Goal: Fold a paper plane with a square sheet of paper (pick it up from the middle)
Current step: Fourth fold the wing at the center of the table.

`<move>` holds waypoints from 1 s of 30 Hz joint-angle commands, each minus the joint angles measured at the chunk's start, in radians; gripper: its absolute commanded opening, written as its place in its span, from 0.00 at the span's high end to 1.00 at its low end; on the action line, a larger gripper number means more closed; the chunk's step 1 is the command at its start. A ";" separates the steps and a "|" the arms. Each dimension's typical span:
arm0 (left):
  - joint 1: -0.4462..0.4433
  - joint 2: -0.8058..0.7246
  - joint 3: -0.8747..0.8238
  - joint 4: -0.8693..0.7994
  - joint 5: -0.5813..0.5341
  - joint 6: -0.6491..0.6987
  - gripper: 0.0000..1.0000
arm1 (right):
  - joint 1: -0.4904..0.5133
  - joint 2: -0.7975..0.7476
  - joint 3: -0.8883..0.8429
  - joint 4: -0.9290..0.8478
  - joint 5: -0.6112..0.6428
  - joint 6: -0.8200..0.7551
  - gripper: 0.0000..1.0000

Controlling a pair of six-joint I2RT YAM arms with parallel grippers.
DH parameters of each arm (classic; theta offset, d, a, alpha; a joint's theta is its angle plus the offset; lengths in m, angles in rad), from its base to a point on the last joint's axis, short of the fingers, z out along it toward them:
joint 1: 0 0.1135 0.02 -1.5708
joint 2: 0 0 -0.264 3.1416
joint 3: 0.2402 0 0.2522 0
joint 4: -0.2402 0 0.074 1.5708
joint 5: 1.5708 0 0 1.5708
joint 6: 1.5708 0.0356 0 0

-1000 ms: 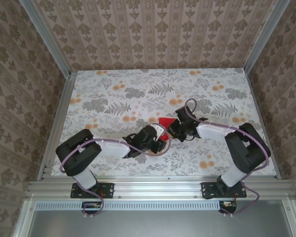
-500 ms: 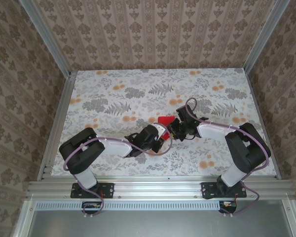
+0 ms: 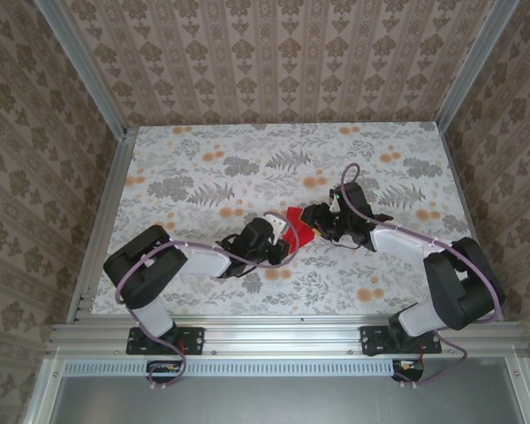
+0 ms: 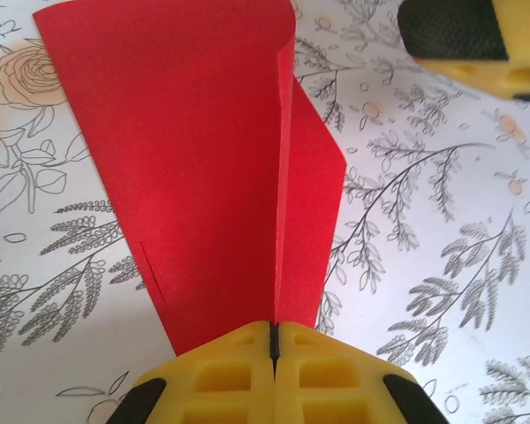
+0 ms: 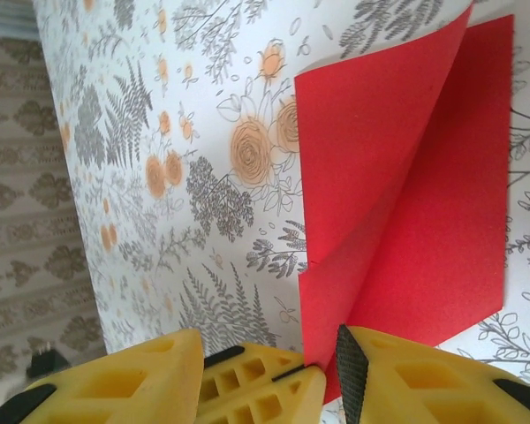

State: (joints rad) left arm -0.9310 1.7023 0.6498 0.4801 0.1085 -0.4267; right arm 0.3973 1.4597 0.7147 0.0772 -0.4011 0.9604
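One folded square sheet of paper [image 3: 298, 219] is found at mid-frame in the top view. Its near edge is clamped by the clenched left gripper [image 4: 274, 340]. Beyond, the right gripper [image 5: 331, 371] is held parted, released, at a corner.

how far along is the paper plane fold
Done: the square sheet of paper is creased down the middle, its front corners folded in to a nose. In hand: left gripper shut on its edge, right gripper open at another edge. To do: finish the wing folds.
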 commanded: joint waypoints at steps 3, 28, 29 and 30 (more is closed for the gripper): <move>0.029 0.044 -0.036 0.128 0.135 -0.170 0.96 | -0.007 0.010 -0.030 0.080 -0.075 -0.174 0.56; 0.110 0.114 -0.107 0.333 0.244 -0.505 1.00 | -0.024 0.237 -0.045 0.277 -0.181 -0.227 0.61; 0.112 0.120 -0.107 0.337 0.244 -0.511 1.00 | -0.024 0.244 -0.040 0.275 -0.185 -0.225 0.61; 0.114 0.126 -0.110 0.345 0.244 -0.519 1.00 | -0.025 0.250 -0.035 0.274 -0.186 -0.224 0.61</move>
State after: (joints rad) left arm -0.8284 1.8069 0.5533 0.7792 0.3344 -0.8989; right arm 0.3775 1.6897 0.6453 0.3141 -0.5510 0.7506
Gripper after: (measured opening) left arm 0.059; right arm 0.387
